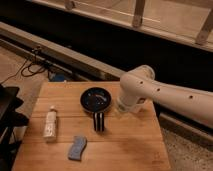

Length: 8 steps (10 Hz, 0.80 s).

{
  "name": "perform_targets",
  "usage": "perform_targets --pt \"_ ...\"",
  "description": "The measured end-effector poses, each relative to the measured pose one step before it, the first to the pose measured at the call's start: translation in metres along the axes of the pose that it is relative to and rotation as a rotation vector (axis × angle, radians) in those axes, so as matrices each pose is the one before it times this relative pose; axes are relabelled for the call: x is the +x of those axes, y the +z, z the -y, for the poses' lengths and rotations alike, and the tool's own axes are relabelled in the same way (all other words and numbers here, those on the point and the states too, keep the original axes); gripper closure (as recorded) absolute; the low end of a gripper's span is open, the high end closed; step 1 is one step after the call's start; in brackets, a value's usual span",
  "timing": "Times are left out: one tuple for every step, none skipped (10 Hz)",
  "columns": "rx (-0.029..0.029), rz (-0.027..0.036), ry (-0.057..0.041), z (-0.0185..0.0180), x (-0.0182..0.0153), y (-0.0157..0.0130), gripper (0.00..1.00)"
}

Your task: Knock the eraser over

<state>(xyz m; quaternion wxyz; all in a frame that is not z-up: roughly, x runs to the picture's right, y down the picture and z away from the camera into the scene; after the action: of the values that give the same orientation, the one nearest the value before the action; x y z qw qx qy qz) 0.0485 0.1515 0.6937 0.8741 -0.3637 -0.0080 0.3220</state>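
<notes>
The eraser (99,121), a small black-and-white striped block, stands upright on the wooden table (130,145), right in front of a black bowl (96,99). My white arm (145,92) reaches in from the right, and its bend hangs low over the table beside the bowl's right edge. The gripper is tucked under that bend, hidden from this view, to the right of the eraser and apart from it. It is shut.
A white bottle (50,124) lies on the left part of the table. A wavy blue sponge (77,148) lies near the front edge. Dark equipment (7,120) stands off the table's left side, and cables (35,62) run along the floor behind.
</notes>
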Motion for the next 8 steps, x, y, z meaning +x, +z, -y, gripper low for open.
perform_targets --pt "-0.05109 -0.00159 -0.01180 -0.02315 -0.00282 0.02007 0.88" --pt "-0.03143 -0.00238 -0.00356 -0.01066 0.00046 0.01169 0.88" --pt "-0.01180 -0.00679 -0.00219 -0.00932 -0.00084 0.01082 0.88" --pt "0.00800 -0.00381 -0.00294 -0.00135 -0.00081 0.00106 0.88" --pt "0.00161 0.00314 -0.00351 0.00149 -0.00550 -0.00358 0.88" --pt "-0.00457 0.01365 -0.01366 0.00624 -0.01555 -0.00658 0.88" --pt "-0.00235 0.00590 -0.00252 0.00831 -0.00890 -0.00309 0.88" --pt "-0.00117 0.00227 -0.00024 0.00922 -0.00618 -0.00090 0.88"
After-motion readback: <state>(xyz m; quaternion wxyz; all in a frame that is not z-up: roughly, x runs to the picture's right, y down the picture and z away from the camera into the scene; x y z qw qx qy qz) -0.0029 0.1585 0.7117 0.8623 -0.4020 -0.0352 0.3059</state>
